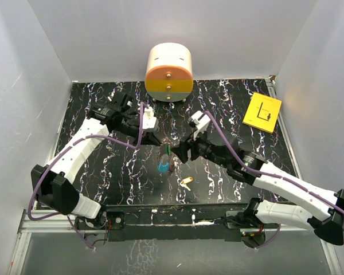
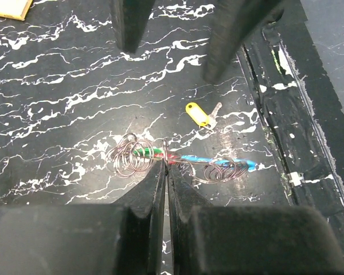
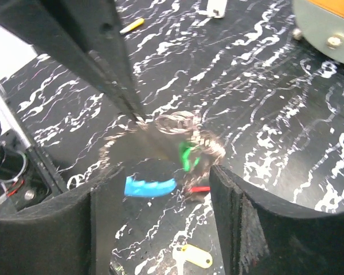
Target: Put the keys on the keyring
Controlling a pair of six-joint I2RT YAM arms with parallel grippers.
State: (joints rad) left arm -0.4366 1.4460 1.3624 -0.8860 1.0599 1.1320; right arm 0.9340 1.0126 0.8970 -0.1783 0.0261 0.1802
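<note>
**A:** Where are the keys?

**B:** Mid-worktop, between the two arms. The left tool is clamped tight on the wire of the keyring, fingers pressed together with the coils spreading out on either side of the tips.

**A:** Which way does the bunch run?

**B:** From above, its long axis goes far to near. The green key is at the far end and the blue key at the near end. The red key sits between them, right at the fingertips.

**A:** And the right tool?

**B:** The right tool has its fingers spread apart and nothing between them. It sits just right of the bunch, and its own camera's view of the rings is blurred.

**A:** Anything loose?

**B:** A yellow key lies flat on the worktop, near and slightly right of the bunch, apart from it. It lies at a slant, with its metal blade poking out of the yellow head.
</note>
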